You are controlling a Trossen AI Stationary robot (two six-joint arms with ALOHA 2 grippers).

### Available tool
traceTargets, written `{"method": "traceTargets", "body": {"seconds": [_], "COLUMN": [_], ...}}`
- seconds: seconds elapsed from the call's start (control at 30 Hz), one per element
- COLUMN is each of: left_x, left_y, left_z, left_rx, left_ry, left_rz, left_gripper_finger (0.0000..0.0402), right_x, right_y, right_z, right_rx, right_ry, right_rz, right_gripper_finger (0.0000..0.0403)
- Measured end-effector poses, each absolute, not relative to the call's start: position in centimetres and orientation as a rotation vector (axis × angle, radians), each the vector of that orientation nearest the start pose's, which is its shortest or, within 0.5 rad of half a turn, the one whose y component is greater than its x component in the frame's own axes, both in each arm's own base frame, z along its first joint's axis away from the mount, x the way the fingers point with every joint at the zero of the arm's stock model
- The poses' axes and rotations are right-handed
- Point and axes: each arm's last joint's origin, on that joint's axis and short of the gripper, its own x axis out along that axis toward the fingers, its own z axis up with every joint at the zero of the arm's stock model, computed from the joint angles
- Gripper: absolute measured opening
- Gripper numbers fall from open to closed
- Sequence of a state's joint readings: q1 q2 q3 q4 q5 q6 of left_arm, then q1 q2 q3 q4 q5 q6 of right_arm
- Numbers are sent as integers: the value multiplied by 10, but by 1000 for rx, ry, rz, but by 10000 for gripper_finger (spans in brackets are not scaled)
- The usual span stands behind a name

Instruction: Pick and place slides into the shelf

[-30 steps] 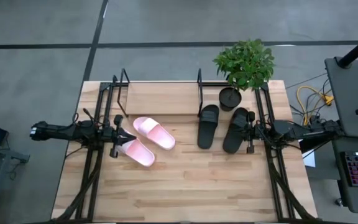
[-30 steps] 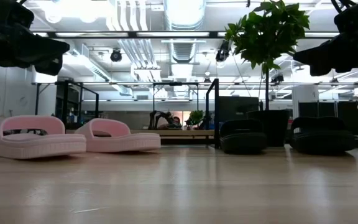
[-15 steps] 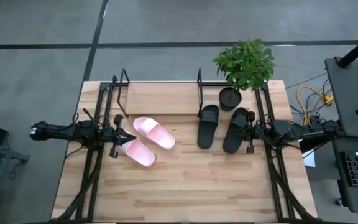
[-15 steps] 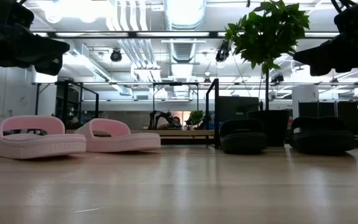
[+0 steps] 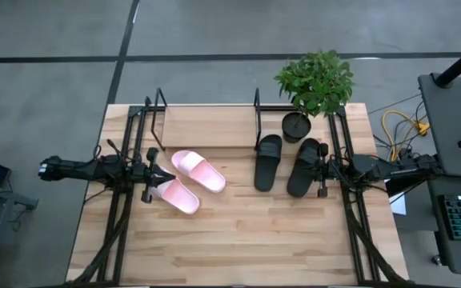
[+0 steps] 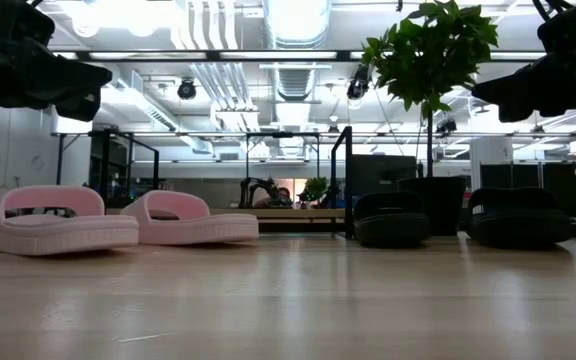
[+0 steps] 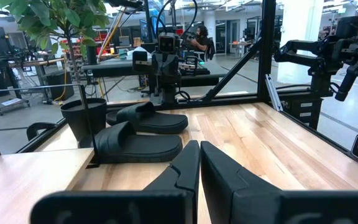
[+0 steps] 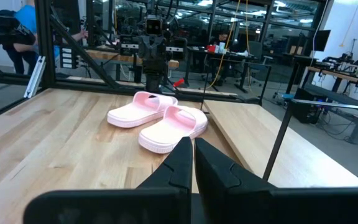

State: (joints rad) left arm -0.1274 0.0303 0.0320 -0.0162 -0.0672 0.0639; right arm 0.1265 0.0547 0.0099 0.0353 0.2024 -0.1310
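Note:
Two pale pink slides (image 5: 198, 170) (image 5: 175, 195) lie sole-down on the table's left half, seen also in the right wrist view (image 8: 172, 128). Two matte black slides (image 5: 268, 162) (image 5: 304, 166) lie on the right half, and they show in the left wrist view (image 7: 138, 146) too. The shelf (image 5: 206, 128), black rod uprights around a light board, stands at the far edge. My left gripper (image 5: 154, 178) hangs shut above the table beside the pink pair. My right gripper (image 5: 320, 171) hangs shut beside the black pair. In the low view both pairs (image 6: 58, 225) (image 6: 516, 218) rest flat below the raised arms.
A potted plant (image 5: 314, 80) in a black pot (image 5: 296, 126) stands at the far right, close to the shelf's right upright (image 5: 256, 104) and the black slides. Black arm frames run along both table sides. Bare wood (image 5: 238, 240) fills the near half.

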Motion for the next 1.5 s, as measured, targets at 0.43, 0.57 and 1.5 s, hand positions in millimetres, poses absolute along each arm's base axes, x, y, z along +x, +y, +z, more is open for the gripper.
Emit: {"method": "traceTargets", "body": {"seconds": [0.43, 0.57, 1.5], "left_x": [97, 97, 97], "left_y": [-10, -10, -10], "left_z": [170, 170, 188], "left_rx": [65, 65, 114], "left_ry": [13, 13, -161], "left_rz": [-61, -61, -27], "left_gripper_finger": [0, 0, 0], "right_x": [100, 100, 97], "right_y": [7, 7, 6], "right_z": [166, 166, 191], "right_rx": [-133, -133, -15], "right_ry": [15, 15, -251], "right_rz": [-75, -75, -82], "right_gripper_finger": [9, 9, 9]}}
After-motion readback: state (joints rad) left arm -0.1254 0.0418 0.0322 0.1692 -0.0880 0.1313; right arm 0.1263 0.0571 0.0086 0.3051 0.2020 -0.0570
